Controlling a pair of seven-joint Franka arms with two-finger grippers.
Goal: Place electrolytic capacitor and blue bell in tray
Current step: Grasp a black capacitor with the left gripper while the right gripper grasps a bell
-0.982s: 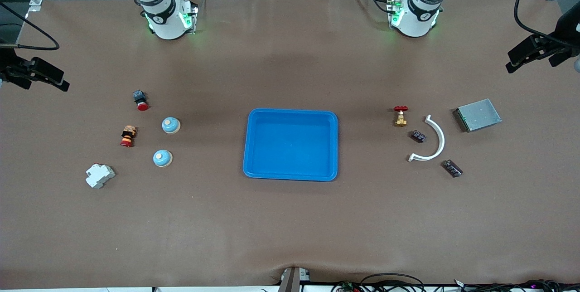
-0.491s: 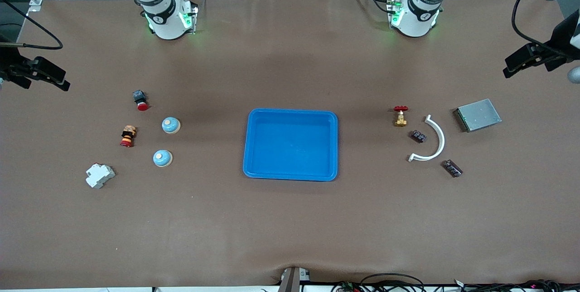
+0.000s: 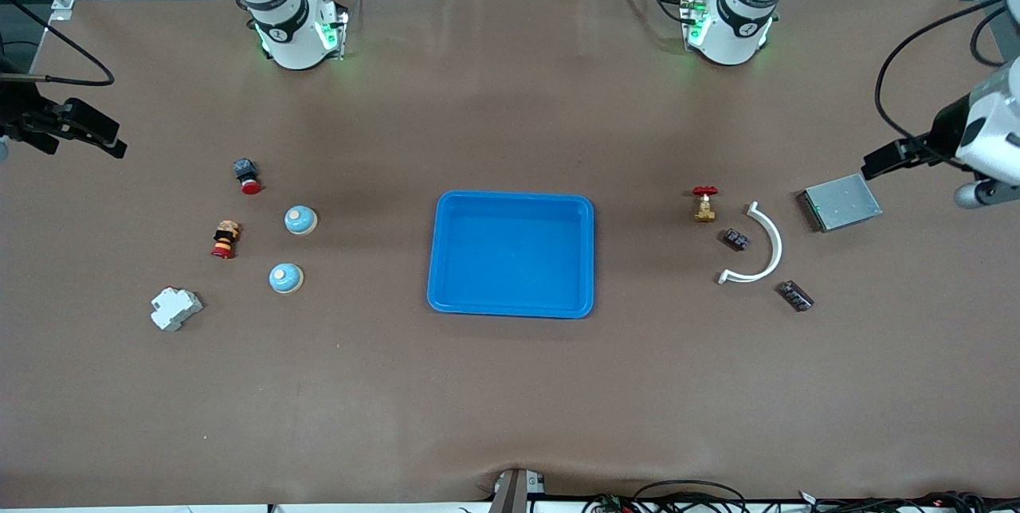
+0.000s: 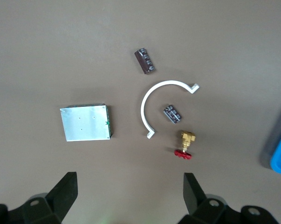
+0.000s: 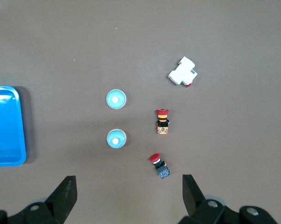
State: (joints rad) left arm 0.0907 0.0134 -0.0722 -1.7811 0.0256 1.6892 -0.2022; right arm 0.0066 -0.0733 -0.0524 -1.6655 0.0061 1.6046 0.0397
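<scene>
Brown table (image 3: 510,401), capacitors (image 4: 172,113) under left gripper (image 4: 131,193)

Even overhead light, soft faint shadows, sharp focus throughout.

Tray (image 3: 511,254): glossy blue plastic, smooth. Table cover (image 3: 510,401): matt brown, slightly wrinkled. Grey box (image 3: 841,201): dull brushed metal. Curved bracket (image 3: 766,246): white plastic. Valve (image 3: 704,205): brass-coloured metal body, red handwheel.

High front camera; both wrist cameras look straight down.
</scene>
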